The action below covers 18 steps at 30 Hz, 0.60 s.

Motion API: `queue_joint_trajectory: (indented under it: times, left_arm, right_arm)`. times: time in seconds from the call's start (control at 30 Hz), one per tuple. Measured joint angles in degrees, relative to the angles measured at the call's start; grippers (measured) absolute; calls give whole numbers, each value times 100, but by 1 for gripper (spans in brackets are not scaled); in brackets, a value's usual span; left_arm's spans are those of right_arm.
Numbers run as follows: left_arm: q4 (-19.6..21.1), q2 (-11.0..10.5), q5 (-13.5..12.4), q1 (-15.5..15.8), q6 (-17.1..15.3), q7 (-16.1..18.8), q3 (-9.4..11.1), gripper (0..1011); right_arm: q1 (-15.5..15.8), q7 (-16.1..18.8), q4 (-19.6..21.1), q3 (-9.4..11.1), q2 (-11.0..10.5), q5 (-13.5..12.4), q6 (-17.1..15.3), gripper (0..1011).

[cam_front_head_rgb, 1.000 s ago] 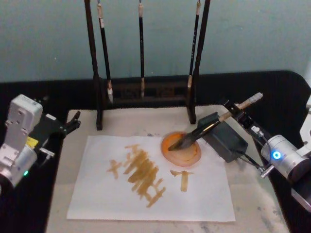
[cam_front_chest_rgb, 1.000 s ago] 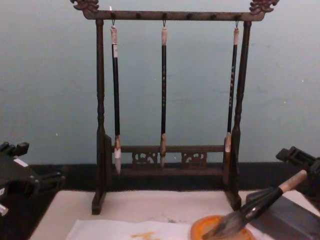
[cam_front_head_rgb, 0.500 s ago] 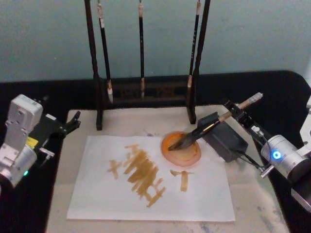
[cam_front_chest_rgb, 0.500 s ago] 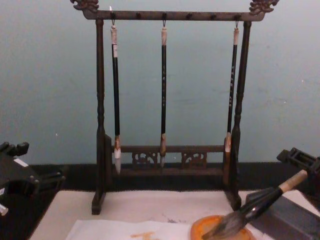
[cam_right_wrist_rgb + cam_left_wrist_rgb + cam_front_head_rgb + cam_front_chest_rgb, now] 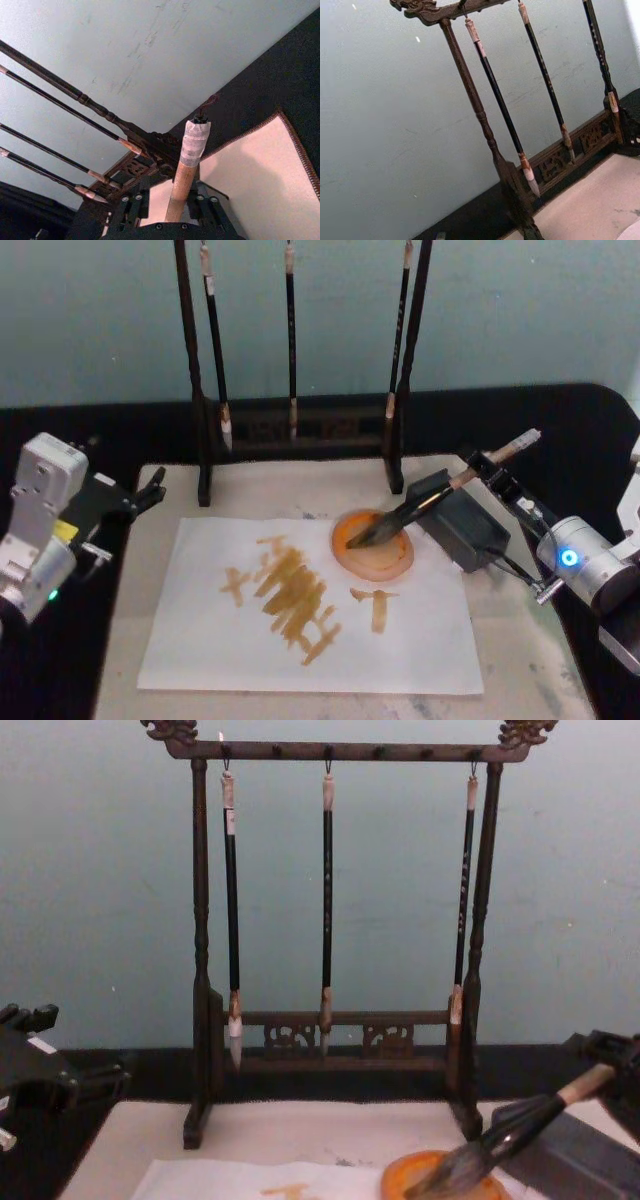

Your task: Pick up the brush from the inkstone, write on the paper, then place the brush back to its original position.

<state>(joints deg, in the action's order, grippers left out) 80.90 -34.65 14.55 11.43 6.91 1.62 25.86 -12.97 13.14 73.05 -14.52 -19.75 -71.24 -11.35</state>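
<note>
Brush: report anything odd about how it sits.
Nothing looks spilled or damaged. The brush lies tilted: tuft in the orange dish, shaft propped on the dark block, taped end raised between the open jaws of the right gripper. Left gripper idles left of the mat.

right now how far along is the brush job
Done: the writing, judging by the ochre strokes on the paper. The brush looks put back, bristles on the orange dish, shaft across the dark block. In hand: the right gripper is at the handle's end. Left: let go if it has not, and draw that arm away. The left gripper sits parked by the mat's left edge.
</note>
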Motion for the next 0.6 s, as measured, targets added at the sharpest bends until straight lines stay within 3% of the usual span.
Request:
queue_joint_trajectory:
  times: [0.2, 0.33, 0.6]
  left_arm:
    - [0, 0, 0, 0, 0, 0, 0, 1010]
    - [0, 0, 0, 0, 0, 0, 0, 1010]
    - [0, 0, 0, 0, 0, 0, 0, 1010]
  right_arm:
    - [2, -3, 2, 3, 2, 0, -1, 253]
    - [1, -4, 3, 3, 3, 0, -1, 169]
    - [2, -6, 3, 3, 2, 0, -1, 163]
